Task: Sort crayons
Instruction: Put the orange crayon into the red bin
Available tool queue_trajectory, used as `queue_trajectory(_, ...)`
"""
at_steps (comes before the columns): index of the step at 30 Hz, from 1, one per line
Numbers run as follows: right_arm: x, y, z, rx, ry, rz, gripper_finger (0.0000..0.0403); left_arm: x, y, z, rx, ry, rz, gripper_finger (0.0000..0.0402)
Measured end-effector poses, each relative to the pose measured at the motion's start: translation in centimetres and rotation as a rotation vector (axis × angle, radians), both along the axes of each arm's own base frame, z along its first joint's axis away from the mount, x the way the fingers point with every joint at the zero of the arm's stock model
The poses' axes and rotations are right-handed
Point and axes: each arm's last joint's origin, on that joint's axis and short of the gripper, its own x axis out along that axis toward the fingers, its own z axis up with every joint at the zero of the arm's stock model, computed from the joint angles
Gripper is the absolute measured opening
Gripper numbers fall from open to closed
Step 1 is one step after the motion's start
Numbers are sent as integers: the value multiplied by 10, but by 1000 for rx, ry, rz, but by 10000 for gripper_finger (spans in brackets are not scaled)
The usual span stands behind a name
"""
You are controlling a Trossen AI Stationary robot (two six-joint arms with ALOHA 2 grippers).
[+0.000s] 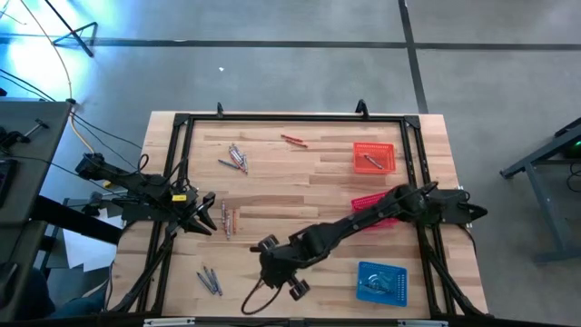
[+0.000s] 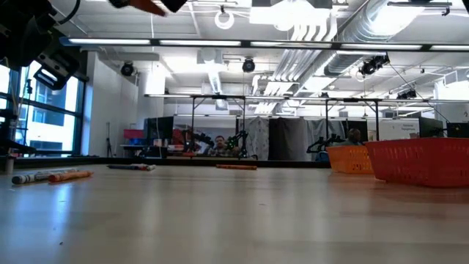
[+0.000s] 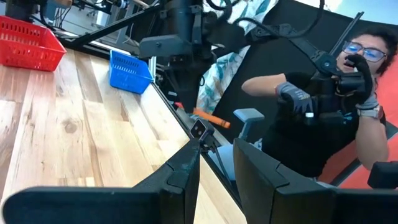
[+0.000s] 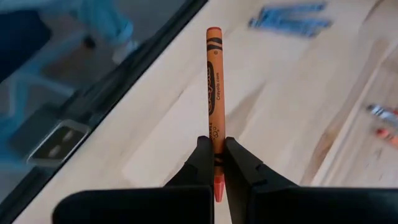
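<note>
My right fingers (image 4: 214, 163) clamp an orange crayon (image 4: 214, 87) near its tip, long axis straight ahead, the orange basket (image 1: 374, 156) at two o'clock across the desk (image 1: 300, 182); left fingers (image 3: 214, 168) apart

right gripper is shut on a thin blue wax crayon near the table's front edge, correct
Not quite: the thin wax crayon pinched in the right gripper is orange, not blue, as the right wrist view shows. The rest holds: the gripper is shut on it near the wooden table's front edge.
</note>
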Motion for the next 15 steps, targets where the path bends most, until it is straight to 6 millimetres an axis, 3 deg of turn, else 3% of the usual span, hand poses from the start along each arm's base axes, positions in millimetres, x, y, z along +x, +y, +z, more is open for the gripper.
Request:
queue_trajectory(4,-8,-13,-9,61,-112,-27,0,0,0,0,0,0,0,86)
queue_trajectory(7,-28,-30,-16,90,-136,-79,0,0,0,0,0,-1,0,86)
queue_trajectory(15,-125,-83,-10,-7,-111,-343,0,0,0,0,0,0,0,86)
